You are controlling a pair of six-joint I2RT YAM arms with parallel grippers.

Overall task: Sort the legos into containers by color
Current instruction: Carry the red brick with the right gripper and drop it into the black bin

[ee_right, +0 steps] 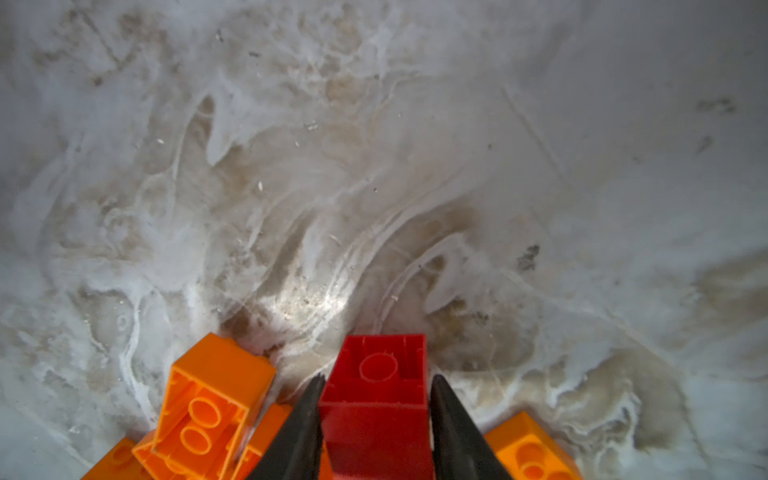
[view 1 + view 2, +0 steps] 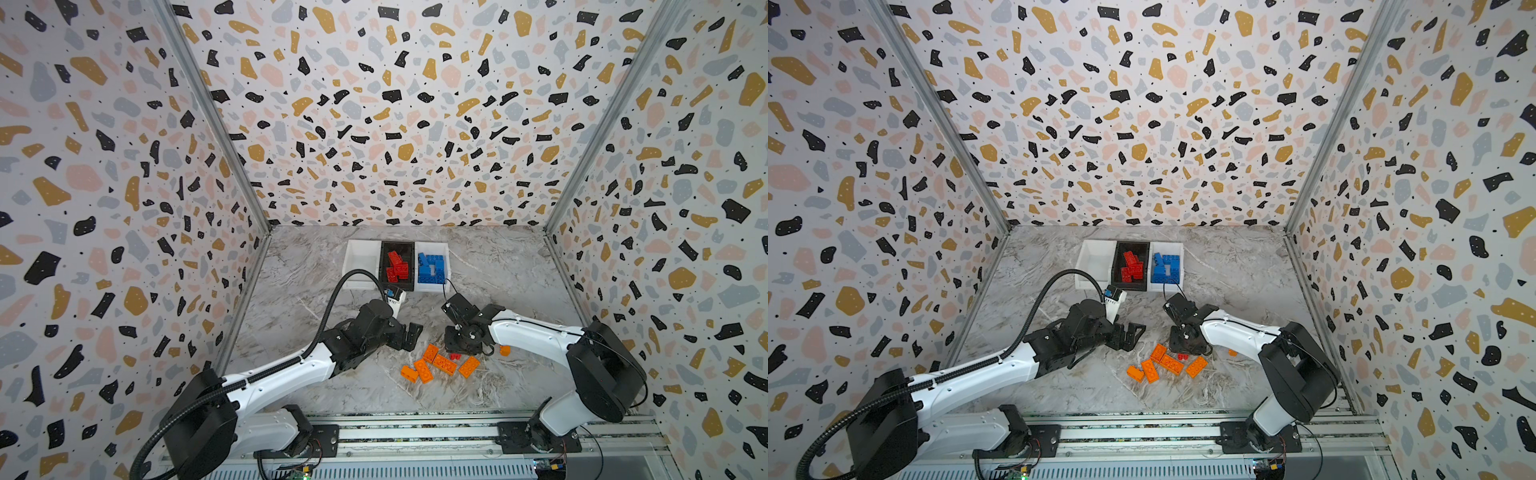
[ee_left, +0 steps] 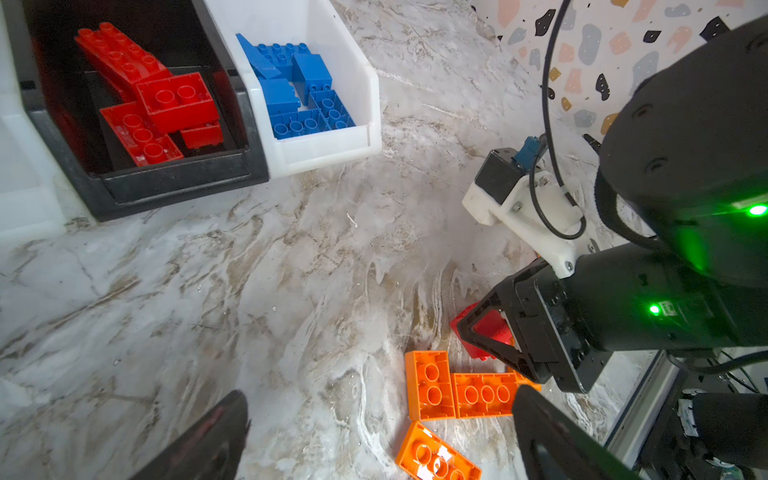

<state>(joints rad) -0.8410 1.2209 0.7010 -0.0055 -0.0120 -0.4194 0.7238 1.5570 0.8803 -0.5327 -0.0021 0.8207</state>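
Three containers stand in a row at the back: an empty white bin (image 2: 359,259), a black bin (image 2: 398,286) with red legos (image 2: 397,266), and a white bin (image 2: 432,288) with blue legos (image 2: 432,266). Several orange legos (image 2: 444,365) lie loose near the front, seen close in the left wrist view (image 3: 430,384). Among them is a small red lego (image 1: 382,357) (image 2: 455,356). My right gripper (image 1: 377,378) (image 2: 458,352) points down at it, both fingers pressed on its sides. Just left of the pile, my left gripper (image 3: 378,401) (image 2: 409,334) hangs open and holds nothing.
A single orange brick (image 2: 505,350) lies apart, right of the right gripper and partly under that arm. Patterned walls close in the marble table (image 2: 316,266) on three sides. A metal rail (image 2: 415,436) with both arm bases runs along the front edge.
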